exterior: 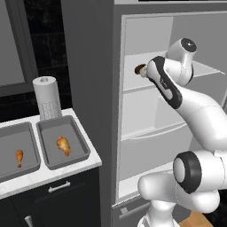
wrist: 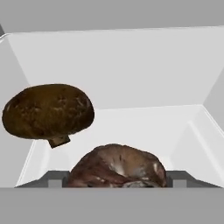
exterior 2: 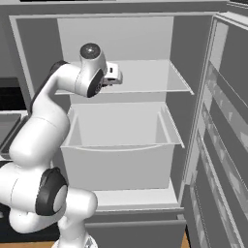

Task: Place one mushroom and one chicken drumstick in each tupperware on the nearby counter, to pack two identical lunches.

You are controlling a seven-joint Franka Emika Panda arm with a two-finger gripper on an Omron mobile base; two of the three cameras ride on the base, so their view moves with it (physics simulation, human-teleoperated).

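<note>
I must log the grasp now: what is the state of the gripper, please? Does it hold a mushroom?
Gripper: jaws around the near mushroom on the fridge shelf; whether they are open or already gripping cannot be told.

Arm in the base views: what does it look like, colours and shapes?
The arm has glossy white rounded segments with black bands at the joints and a round grey cap on top. In the hand view the pincer shows small grey finger tips.
</note>
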